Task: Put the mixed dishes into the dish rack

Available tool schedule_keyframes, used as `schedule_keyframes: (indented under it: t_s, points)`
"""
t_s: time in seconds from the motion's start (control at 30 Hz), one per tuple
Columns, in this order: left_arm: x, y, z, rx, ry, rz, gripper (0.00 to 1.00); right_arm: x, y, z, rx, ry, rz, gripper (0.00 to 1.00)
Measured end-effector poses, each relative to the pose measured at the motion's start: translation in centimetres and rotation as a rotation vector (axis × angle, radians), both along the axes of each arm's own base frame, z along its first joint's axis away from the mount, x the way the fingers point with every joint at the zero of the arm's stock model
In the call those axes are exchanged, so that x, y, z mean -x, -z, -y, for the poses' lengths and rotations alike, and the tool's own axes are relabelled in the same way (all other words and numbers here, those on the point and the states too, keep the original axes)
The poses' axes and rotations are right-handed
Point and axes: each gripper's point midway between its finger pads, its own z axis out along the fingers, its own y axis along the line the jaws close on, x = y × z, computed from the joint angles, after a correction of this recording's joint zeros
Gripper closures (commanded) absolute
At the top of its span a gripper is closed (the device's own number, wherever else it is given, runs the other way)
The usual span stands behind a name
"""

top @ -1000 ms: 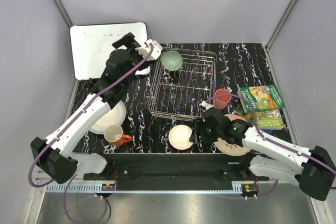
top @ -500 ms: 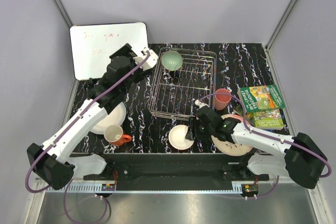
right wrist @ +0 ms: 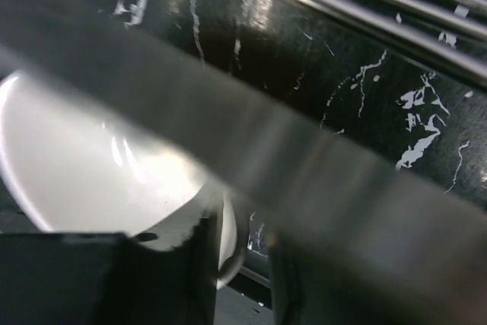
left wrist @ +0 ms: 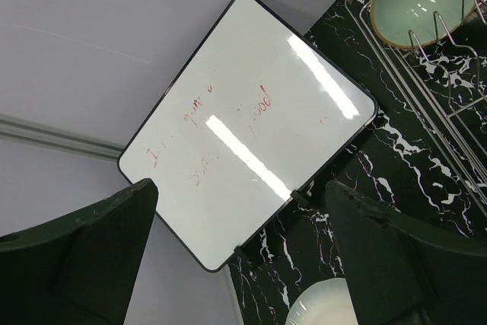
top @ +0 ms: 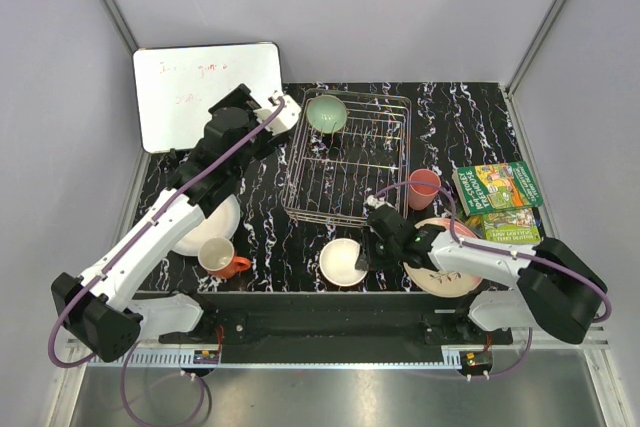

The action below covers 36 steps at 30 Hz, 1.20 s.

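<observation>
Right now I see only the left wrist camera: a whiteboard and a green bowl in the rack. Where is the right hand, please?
Observer: The right hand is low at the cream bowl, just in front of the dish rack.
Operator: Does it hold this bowl?
Observer: In the right wrist view, the bowl's rim lies between its two fingers. Whether they pinch it, I cannot tell.
Operator: What else waits on the left side?
Observer: An orange mug stands upright just in front of the white plate.
</observation>
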Motion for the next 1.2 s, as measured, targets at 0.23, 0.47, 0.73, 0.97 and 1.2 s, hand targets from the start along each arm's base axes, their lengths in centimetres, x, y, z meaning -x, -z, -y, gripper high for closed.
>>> schedule_keyframes:
  t_s: [0.23, 0.47, 0.73, 0.97, 1.2]
  points:
    - [0.2, -0.1, -0.1, 0.0, 0.0, 0.0, 0.01, 0.1, 0.4, 0.2, 0.039, -0.009, -0.023, 0.95]
    - [0.3, -0.3, -0.1, 0.007, 0.0, 0.005, 0.01, 0.1, -4.5, 1.0, 0.035, -0.067, 0.064, 1.0]
    - [0.3, -0.3, -0.1, 0.008, 0.004, 0.004, 0.01, -6.3, -24.3, 1.0, -0.03, -0.095, 0.625, 1.0]
    - [0.3, 0.0, 0.0, 0.027, -0.002, -0.007, 0.01, -16.4, -28.7, 4.7, 0.468, 0.018, 1.007, 1.0]
    - [0.5, 0.9, -0.1, 0.049, -0.023, -0.08, 0.01, -28.1, -23.4, 8.7, 0.991, 0.017, 0.993, 1.0]
